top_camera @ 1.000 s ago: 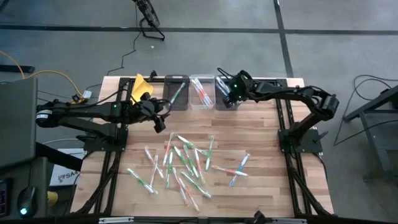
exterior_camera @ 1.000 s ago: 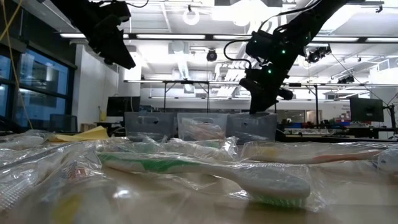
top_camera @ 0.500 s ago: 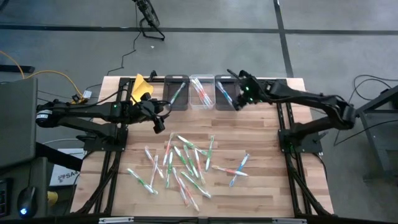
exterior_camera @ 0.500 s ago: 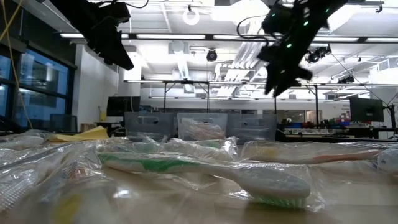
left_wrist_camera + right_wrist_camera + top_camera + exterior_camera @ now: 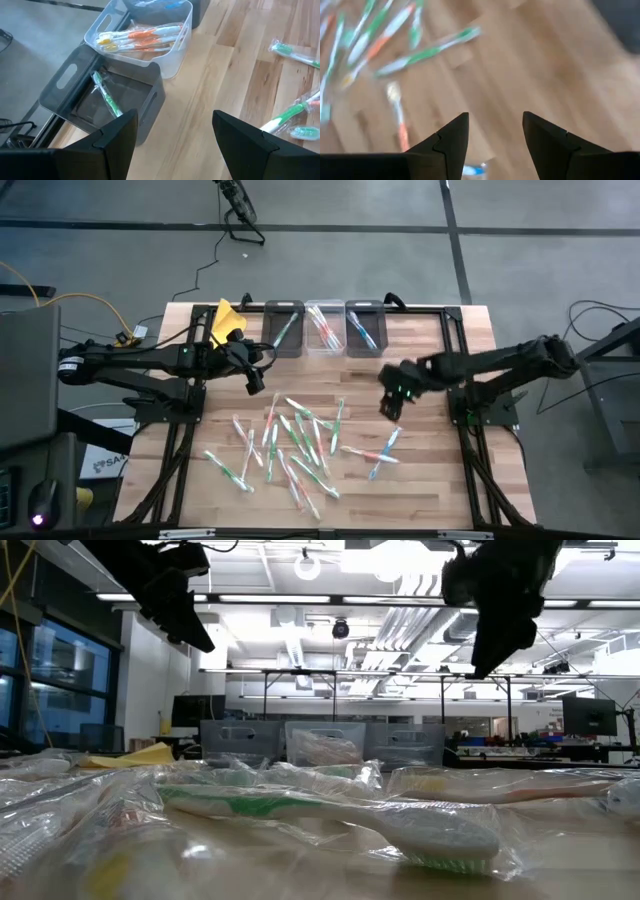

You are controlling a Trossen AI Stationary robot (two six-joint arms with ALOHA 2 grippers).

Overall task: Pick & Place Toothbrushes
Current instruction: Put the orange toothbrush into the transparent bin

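Note:
Several wrapped toothbrushes (image 5: 295, 442) lie scattered on the wooden table, white with green, pink or blue. A blue one (image 5: 383, 452) and a pink one lie apart at the heap's right. My right gripper (image 5: 390, 406) hangs open and empty above bare wood just beyond that pair; its wrist view shows toothbrushes (image 5: 425, 50) below and ahead. My left gripper (image 5: 258, 376) hovers open and empty between the heap and the bins (image 5: 268, 330). A green toothbrush (image 5: 106, 95) lies in the grey bin, orange ones (image 5: 140, 39) in the clear bin, and a blue one (image 5: 364, 330) in the right bin.
Three small bins stand in a row at the table's far edge: grey (image 5: 150, 107), clear (image 5: 172, 55), grey (image 5: 383, 330). A yellow cloth (image 5: 226, 320) lies at the far left corner. Bare wood shows at the table's right side and along its near edge.
My right gripper has swung away from above the right bin, toward the table's near edge and a little right. It now hangs over bare wood beside the heap. The bin it stood over now shows a blue toothbrush inside.

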